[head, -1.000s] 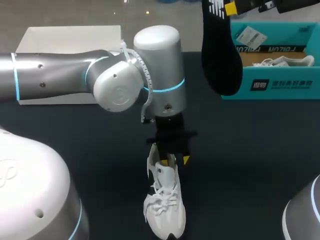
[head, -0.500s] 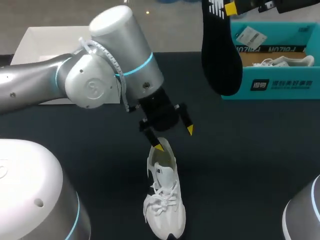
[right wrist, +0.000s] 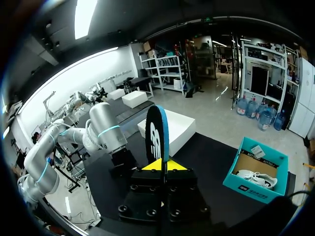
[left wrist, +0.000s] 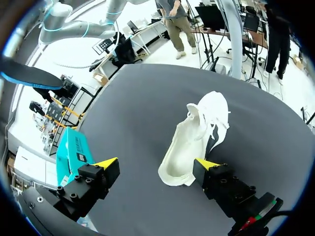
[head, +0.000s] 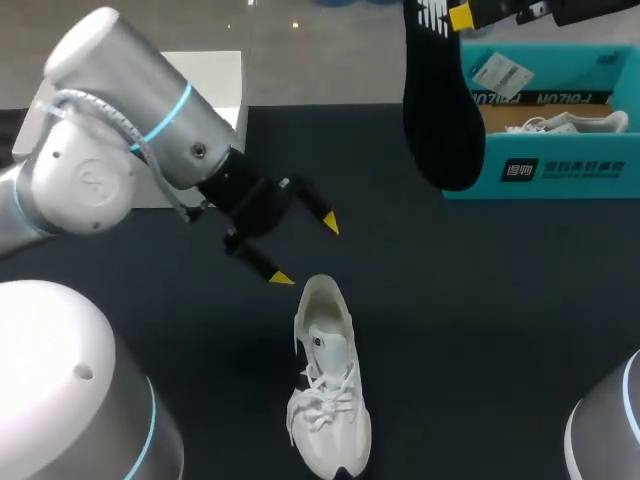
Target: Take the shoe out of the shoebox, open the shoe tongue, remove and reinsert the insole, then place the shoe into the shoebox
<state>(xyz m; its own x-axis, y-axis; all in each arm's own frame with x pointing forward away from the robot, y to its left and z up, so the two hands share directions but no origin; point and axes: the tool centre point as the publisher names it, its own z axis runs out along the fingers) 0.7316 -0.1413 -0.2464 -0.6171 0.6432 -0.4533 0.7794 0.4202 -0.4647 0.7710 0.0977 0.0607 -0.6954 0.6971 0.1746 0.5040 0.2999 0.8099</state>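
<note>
A white laced shoe [head: 327, 380] lies on the dark table, heel toward the far side; in the left wrist view the shoe [left wrist: 197, 135] rests just ahead of one finger. My left gripper [head: 303, 248] hovers open just left of and above the heel, nothing between its fingers [left wrist: 155, 164]. My right gripper [right wrist: 161, 164] is shut on the black insole [head: 440, 100], which hangs upright high over the table's far right; most of the insole [right wrist: 157, 135] hangs below its fingers. The teal shoebox [head: 545, 125] sits far right with another white shoe [head: 570, 124] inside.
A white box lid [head: 140, 100] lies at the far left behind my left arm. The teal shoebox [right wrist: 258, 169] also shows in the right wrist view, beside the lid [right wrist: 170, 128]. Dark tabletop [head: 480, 320] lies between shoe and shoebox.
My left gripper has opened, let go of the shoe's heel and pulled back up and to the left. The shoe stays put. The right arm with the insole has not moved.
</note>
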